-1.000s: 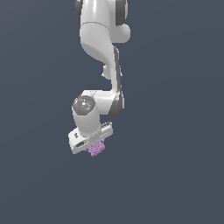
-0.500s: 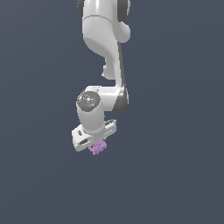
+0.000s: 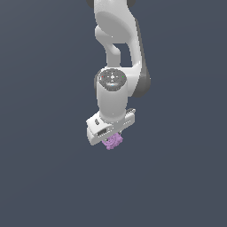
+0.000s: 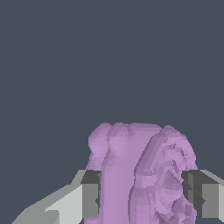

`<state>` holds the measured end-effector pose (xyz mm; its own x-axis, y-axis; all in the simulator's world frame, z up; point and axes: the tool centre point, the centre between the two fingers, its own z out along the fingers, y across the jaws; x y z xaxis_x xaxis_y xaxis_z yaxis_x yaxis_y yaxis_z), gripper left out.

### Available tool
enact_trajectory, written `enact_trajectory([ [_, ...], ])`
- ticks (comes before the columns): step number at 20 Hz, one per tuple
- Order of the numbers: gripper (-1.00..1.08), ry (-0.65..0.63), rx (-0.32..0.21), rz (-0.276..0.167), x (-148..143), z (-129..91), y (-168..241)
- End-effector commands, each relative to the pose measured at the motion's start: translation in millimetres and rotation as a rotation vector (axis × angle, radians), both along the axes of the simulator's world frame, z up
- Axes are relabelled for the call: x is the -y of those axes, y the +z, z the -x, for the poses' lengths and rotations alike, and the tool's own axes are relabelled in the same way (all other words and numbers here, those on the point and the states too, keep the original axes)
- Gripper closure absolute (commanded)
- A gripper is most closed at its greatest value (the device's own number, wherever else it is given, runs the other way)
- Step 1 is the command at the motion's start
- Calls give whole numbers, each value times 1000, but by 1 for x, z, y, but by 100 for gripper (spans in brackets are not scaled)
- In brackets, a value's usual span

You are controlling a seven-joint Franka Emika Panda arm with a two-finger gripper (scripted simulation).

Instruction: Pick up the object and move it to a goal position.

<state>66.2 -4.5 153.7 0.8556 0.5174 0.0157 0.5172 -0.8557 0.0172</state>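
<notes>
1. Arm white, hangs down from top of exterior view, wrist pointing downward.
2. Tool at arm's lower end, clenched on the object.
3. Object light purple, knobbly, pokes out just below the tool's white body in exterior view; much smaller than the tool.
4. Wrist view: object sits between two dark pads, one touching each side; ring-like relief on one face, rounded lobes on the others.
5. Fingers are light grey behind the dark pads.
6. Background plain dark blue-grey in both views; can't tell if the object is touching any surface, no shadow or edge visible below it.
7. Object is roughly at centre of exterior view, slightly low.
</notes>
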Motion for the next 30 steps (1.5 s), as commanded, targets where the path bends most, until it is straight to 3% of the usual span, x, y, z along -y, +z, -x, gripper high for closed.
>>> enact_trajectory([
  [1,108,1,-2,0,-21,2,23],
  [17,108,3,-18,-5,-139,8,159],
  [30,108,3,-22,-7,-172,6,197],
])
